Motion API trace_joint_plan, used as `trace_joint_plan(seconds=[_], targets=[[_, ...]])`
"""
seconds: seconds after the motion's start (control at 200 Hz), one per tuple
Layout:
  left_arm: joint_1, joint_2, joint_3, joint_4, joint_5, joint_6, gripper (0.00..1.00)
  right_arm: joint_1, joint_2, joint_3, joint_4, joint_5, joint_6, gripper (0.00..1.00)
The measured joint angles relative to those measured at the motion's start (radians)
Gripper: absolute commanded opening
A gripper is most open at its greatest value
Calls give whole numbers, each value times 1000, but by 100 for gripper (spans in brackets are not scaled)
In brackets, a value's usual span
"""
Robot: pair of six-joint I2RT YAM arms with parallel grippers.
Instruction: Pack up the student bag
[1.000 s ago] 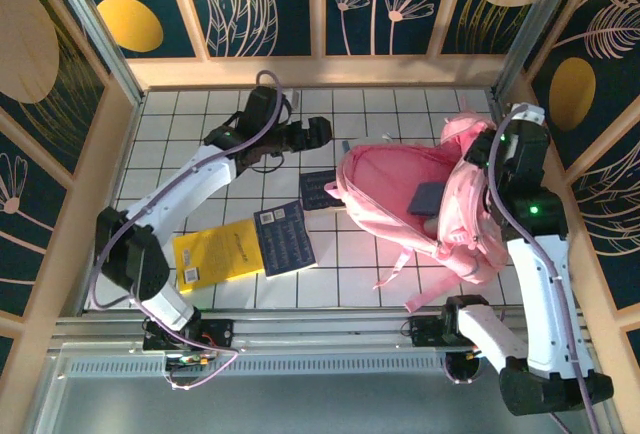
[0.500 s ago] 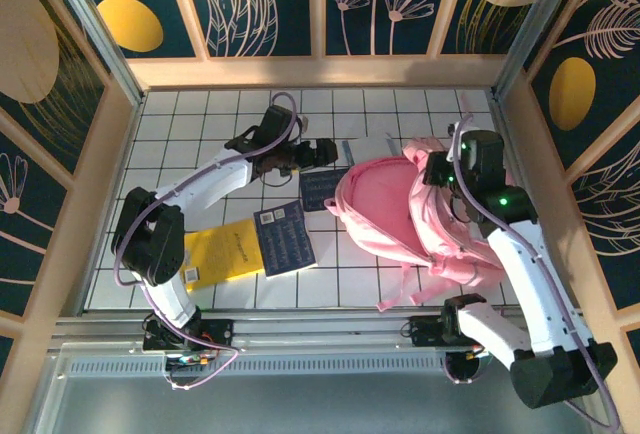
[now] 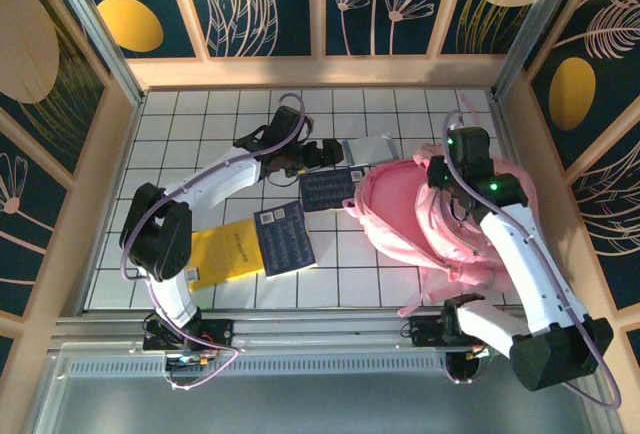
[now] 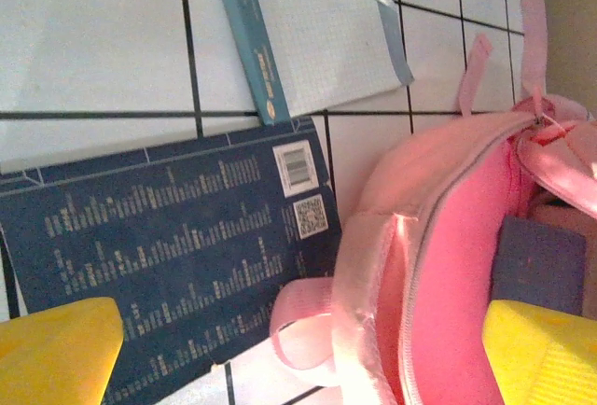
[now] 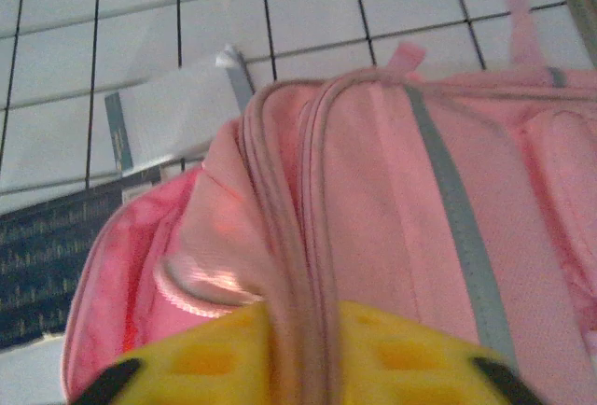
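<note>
I see the student bag [image 3: 420, 229] lying with its mouth open at the right of the overhead frame, on the tiled table [image 3: 200, 114]. My left gripper [image 4: 298, 354] hangs spread wide over a dark blue book [image 4: 159, 237] – the bag's edge lies against that book's right side. My right gripper [image 5: 298, 363] sits at the bag's top; a zipper seam runs between its yellow fingers [image 5: 196, 363] – pinched or merely straddled, I cannot tell

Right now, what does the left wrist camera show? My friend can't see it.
An open pink backpack lies on the right of a white tiled table, with something dark blue inside. Beside it lies a dark blue book, and a white notepad with a teal spine past that.
</note>
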Motion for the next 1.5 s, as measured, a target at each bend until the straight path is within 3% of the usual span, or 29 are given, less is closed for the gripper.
trace_joint_plan(seconds=[0.105, 0.195, 0.46, 0.746, 1.051, 1.306, 1.502], targets=[[7, 5, 31, -18, -32, -2, 99, 22, 42, 0, -20, -39, -18, 66], [19, 8, 53, -30, -51, -2, 98, 42, 52, 1, -26, -98, -31, 75], [53, 87, 169, -60, -93, 3, 99, 39, 163, 152, 103, -226, -1, 69], [62, 220, 251, -28, -4, 10, 99, -43, 640, 352, 234, -312, 62, 62], [62, 336, 286, 39, 93, 2, 99, -107, 1008, 581, 192, -322, 51, 61], [62, 397, 332, 37, 88, 10, 99, -98, 1178, 772, 148, -307, 2, 61], [62, 447, 384, 11, 65, 29, 99, -89, 1260, 804, 113, -315, -25, 56]])
